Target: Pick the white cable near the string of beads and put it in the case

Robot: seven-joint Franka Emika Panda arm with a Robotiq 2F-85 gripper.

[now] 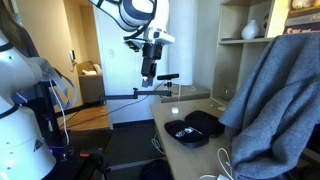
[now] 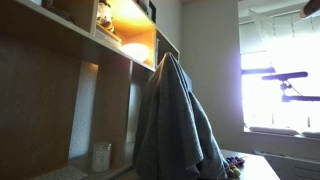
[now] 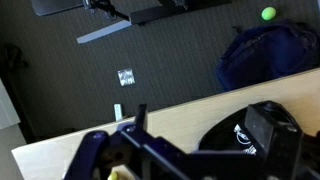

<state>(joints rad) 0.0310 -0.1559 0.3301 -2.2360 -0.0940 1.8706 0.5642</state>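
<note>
Gripper (image 1: 150, 73) is hovering high, and it's open. Approach is pending, needing descent to white cable (image 1: 224, 160) near case (image 1: 196, 127)

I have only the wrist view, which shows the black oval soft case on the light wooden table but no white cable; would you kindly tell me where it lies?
Observer: In an exterior view, the thin white cable lies in loose loops on the light wooden table. It is at the end nearest that camera, past the black oval soft case and apart from it.
Operator: Thank you. Where does the pincer stand relative to them?
Observer: The pincer hangs well above the table near its opposite end, so the case lies roughly between it and the cable.
</note>
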